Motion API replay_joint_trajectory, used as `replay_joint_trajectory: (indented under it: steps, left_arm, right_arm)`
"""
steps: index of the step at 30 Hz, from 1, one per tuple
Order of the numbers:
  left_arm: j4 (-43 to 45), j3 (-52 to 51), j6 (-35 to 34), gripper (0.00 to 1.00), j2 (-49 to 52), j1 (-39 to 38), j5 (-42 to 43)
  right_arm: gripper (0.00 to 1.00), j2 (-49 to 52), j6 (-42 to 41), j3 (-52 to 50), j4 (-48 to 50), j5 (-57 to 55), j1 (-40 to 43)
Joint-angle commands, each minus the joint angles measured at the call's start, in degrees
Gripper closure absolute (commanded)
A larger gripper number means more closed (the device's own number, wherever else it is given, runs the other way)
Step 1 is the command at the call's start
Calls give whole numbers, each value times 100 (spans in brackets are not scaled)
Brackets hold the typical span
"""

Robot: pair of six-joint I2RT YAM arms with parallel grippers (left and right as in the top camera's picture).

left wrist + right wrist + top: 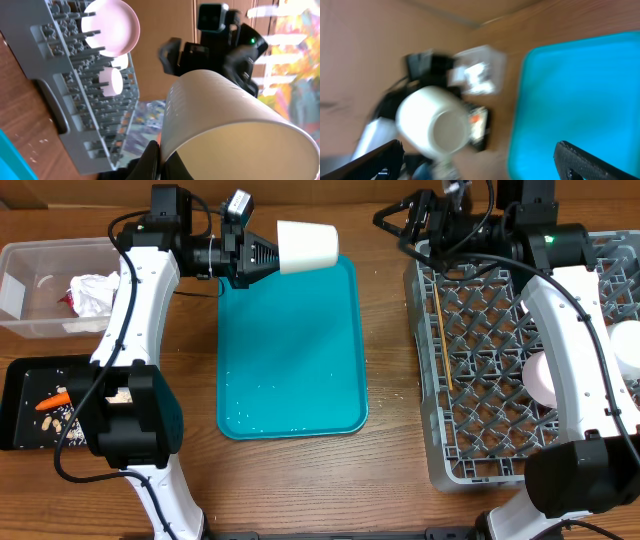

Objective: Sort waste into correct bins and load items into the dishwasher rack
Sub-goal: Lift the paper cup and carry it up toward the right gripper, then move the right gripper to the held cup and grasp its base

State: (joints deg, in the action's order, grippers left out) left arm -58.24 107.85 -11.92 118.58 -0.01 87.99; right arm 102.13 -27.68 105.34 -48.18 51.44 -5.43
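Overhead: wooden surface [300,480]; left pincer [275,255] clamped on the rim of a smooth white cup [308,246], which is lifted, lying sideways above the far end of the flat teal tray [290,360]. Clear plastic tub [25,290] far left holds a crumpled white napkin [95,292] and a bit of red wrapper [68,300]. Black tray [20,405] nearer holds an orange carrot [55,400] and beige scraps [62,420]. Right pincer [395,228] spread wide, empty, over the far left corner of the grey grid rack [490,380]; a thin wooden chopstick [443,340] lies along the rack's left side. Left wrist: cup fills the view, matte inside, a dark finger [150,160] on its rim; rack beyond with pegs, a round plate [112,27] standing on edge and a small bowl [111,81]. Right wrist: blurred; cup base seen round, teal tray right, own fingers [375,160] far apart at the bottom corners.
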Motion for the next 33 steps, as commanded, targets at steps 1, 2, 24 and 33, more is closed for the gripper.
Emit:
replay_joint_trajectory:
  steps: [1, 2, 24, 33]
  left_arm:
    - [24, -33, -973, 96, -181, -59, 256]
    - [24, -33, -1019, 96, -181, -79, 256]
    - [2050, 160, -3709, 96, -459, -619, 256]
    - [2562, 160, -4299, 96, -494, -651, 256]
  right_arm:
    - [0, -33, -304, 116, 118, 1451, 24]
    - [0, -26, -306, 111, 116, 1480, 26]
    - [0, 109, -1438, 76, 446, 1945, 13]
    - [0, 155, -2118, 76, 1099, 2267, 13]
